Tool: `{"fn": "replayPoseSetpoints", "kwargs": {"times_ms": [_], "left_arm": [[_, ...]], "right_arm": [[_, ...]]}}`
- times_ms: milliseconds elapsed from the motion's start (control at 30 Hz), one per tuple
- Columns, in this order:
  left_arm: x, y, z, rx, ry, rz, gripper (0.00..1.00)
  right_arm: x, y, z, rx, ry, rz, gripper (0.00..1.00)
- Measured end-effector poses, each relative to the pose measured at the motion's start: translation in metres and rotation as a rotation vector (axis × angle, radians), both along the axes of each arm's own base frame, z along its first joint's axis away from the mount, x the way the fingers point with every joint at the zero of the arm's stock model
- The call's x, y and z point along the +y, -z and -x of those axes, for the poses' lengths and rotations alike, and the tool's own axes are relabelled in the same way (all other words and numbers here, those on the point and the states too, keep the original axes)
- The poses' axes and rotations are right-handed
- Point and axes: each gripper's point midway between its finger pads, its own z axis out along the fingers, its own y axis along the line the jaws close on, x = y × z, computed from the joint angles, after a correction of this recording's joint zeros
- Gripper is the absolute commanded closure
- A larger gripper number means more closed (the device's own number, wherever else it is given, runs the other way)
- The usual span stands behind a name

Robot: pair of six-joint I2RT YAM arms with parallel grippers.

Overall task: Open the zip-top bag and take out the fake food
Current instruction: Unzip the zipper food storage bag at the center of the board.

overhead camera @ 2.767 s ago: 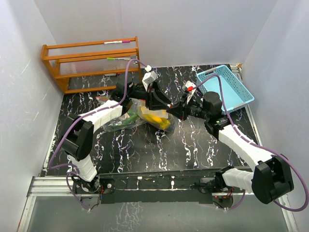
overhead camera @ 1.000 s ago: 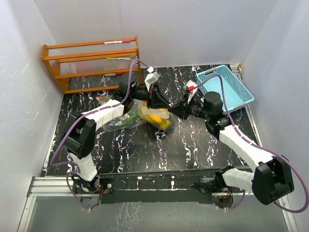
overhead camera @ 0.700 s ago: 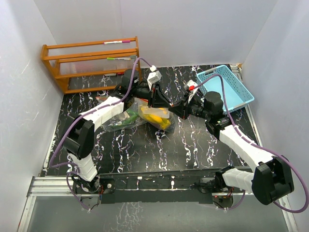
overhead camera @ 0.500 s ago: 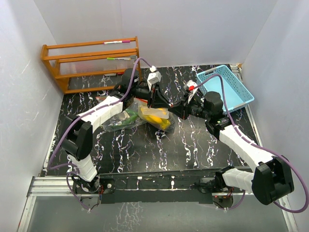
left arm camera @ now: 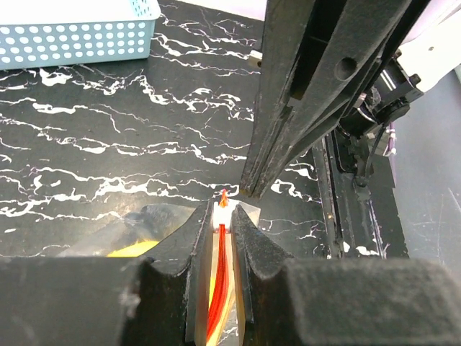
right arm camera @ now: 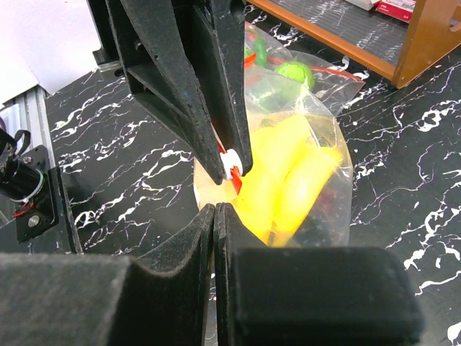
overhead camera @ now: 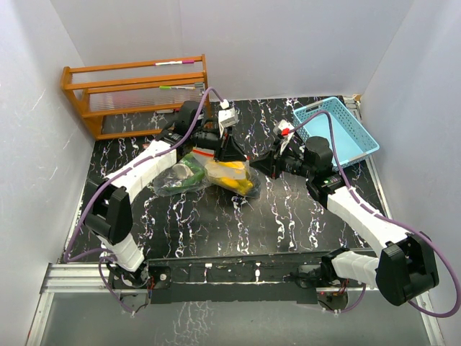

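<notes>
Left claw (left arm camera: 222, 220) pinching red zip strip (left arm camera: 217, 303) of crinkly clear bag (right arm camera: 324, 122); right claw (right arm camera: 216, 209) pressed together, smooth yellow bananas (right arm camera: 288, 173) just beyond its tips.

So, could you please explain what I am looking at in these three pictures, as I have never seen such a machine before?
These are two robot arms bolted to a table, each ending in a two-finger gripper. The wide picture looks down from above and behind the arms. The other two come from small cameras on the wrists, so each shows its own black fingers at the bottom. On the table are a clear zip bag with yellow toy bananas inside, a blue basket and a wooden rack. The left gripper pinches the bag's red zip edge. The right gripper is shut just beside it; whether it holds any of the plastic, I cannot tell.
</notes>
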Motion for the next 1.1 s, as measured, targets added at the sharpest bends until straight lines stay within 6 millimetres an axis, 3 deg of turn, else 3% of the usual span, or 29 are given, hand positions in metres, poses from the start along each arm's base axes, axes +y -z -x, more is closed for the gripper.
{"fn": "replayPoseSetpoints", "kwargs": {"times_ms": [133,167,233,267,333,767,933,1100], "left_arm": [[0.002,0.004,-0.001,0.006,-0.013,-0.016,1.00],[0.002,0.003,-0.001,0.006,-0.014,-0.015,1.00],[0.002,0.003,-0.001,0.008,-0.014,-0.015,1.00],[0.002,0.003,-0.001,0.010,-0.015,-0.015,1.00],[0.002,0.002,-0.002,0.012,-0.016,-0.012,1.00],[-0.003,-0.011,-0.001,0.019,-0.001,0.036,1.00],[-0.005,-0.018,-0.003,0.017,-0.003,0.063,1.00],[-0.006,-0.023,-0.001,0.014,0.005,0.075,1.00]], "right_arm": [[0.001,-0.001,0.002,0.003,-0.009,-0.004,0.92],[0.001,-0.001,0.002,0.005,-0.013,-0.006,0.82],[0.002,-0.001,0.004,0.012,-0.022,-0.011,0.54],[0.003,-0.001,0.005,0.017,-0.026,-0.014,0.46],[0.004,-0.002,0.007,0.021,-0.036,-0.017,0.43],[0.016,0.001,-0.002,0.032,-0.079,-0.030,0.54],[0.018,0.007,-0.007,0.051,-0.078,-0.036,0.92],[0.017,0.004,-0.013,0.045,-0.049,-0.045,0.93]]}}
